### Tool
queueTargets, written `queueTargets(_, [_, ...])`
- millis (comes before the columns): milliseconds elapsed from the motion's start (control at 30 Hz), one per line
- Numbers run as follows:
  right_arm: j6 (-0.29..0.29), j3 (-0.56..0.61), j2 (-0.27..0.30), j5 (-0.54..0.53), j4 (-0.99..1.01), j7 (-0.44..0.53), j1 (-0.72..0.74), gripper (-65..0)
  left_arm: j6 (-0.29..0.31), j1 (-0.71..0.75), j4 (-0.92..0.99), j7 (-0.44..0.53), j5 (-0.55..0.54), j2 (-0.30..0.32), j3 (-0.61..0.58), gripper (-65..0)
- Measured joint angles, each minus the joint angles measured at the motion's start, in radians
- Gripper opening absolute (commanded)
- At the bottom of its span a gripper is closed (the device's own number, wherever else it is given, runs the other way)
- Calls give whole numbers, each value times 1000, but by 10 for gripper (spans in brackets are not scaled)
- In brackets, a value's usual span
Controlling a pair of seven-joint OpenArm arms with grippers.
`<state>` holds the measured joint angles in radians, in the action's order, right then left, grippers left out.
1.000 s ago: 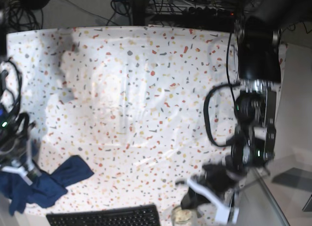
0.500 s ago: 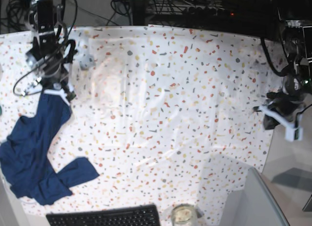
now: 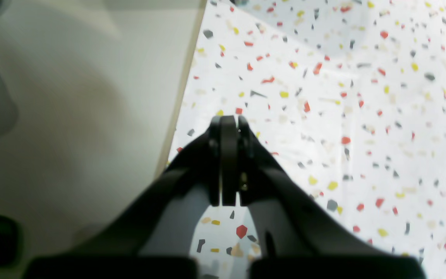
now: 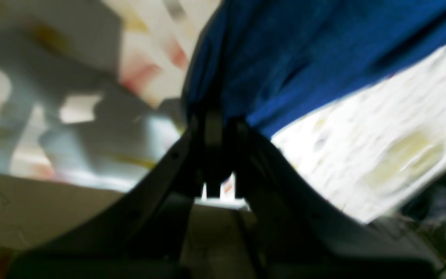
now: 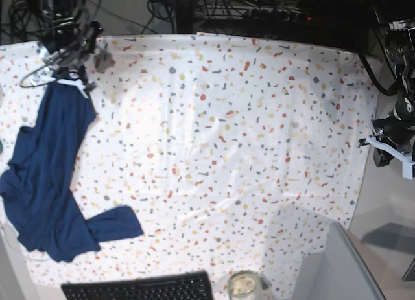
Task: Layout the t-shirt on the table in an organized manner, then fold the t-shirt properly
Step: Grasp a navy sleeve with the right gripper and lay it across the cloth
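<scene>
The dark navy t-shirt (image 5: 45, 177) lies along the left side of the speckled table (image 5: 227, 118), pulled into a long strip, with one sleeve spread out near the front (image 5: 113, 223). My right gripper (image 5: 72, 85) is at the back left corner, shut on the shirt's top end. In the right wrist view the blue t-shirt (image 4: 304, 58) bunches between the closed fingers of the right gripper (image 4: 217, 116). My left gripper (image 5: 392, 151) hangs at the table's right edge, shut and empty. In its own wrist view the left gripper (image 3: 229, 121) sits over the edge of the table (image 3: 362, 116).
A black keyboard (image 5: 139, 288) and a glass jar (image 5: 244, 286) sit at the front edge. A grey panel (image 5: 337, 267) rises at the front right. Cables and dark equipment (image 5: 259, 8) line the back edge.
My right gripper has dragged the t-shirt from the front left up to the back left corner, stretching it out. My left arm has swung from the front right out to the right edge.
</scene>
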<state>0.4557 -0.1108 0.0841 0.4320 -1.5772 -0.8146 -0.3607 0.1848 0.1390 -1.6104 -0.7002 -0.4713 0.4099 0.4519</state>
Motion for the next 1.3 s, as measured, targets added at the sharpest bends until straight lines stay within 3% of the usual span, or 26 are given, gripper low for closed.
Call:
queueTargets(33, [-1,-10,14,-43,4,0,4,-576,-2,-2,0,0,-1,-6,-1,-650])
queueTargets(133, [-2,-19,33,-139,-16,-64,28,-351,5,0,0,-1,-3,-21,-4,-650])
queueTargets(200, [8,-18,39,-203,-104,-104,19,-242,5,0,0,-1,-2,-19,-2,-650])
queueTargets(300, [5,-16,37,-194,-256,-142,25,-213,2,3,0,0,0,-17,-3,-650])
queueTargets(400, [11,2,35,-200,-305,-153,120,-213,2,11,0,-3,0,-16,-2,-650])
queueTargets(467, [6,45,45,-198,-212,-142,263,-213,2,10,1,-5,0,-19,-3,-650])
queueTargets(600, [8,78,48,-212,166,3,542,-213,2,10,0,-1,0,-40,2,-650])
queueTargets(733, [0,66,66,-191,584,151,724,-213,5,12,1,-8,0,-46,-3,-650])
queueTargets(800, [-35,68,82,-200,737,222,782,-213,2,22,0,1,0,-44,-1,-650])
queueTargets(900, [-152,74,104,-191,863,343,812,-212,0,45,-2,-5,7,-50,-1,-650])
queueTargets(1067, [-150,64,132,-207,937,382,824,-218,2,47,15,0,0,-52,-1,-650])
queueTargets(1167, [-151,65,127,-197,944,409,825,-330,1,50,24,-5,4,-52,-1,-650])
queueTargets(1300, [-151,65,119,-211,958,425,817,-611,2,43,23,-3,1,-52,-2,-650])
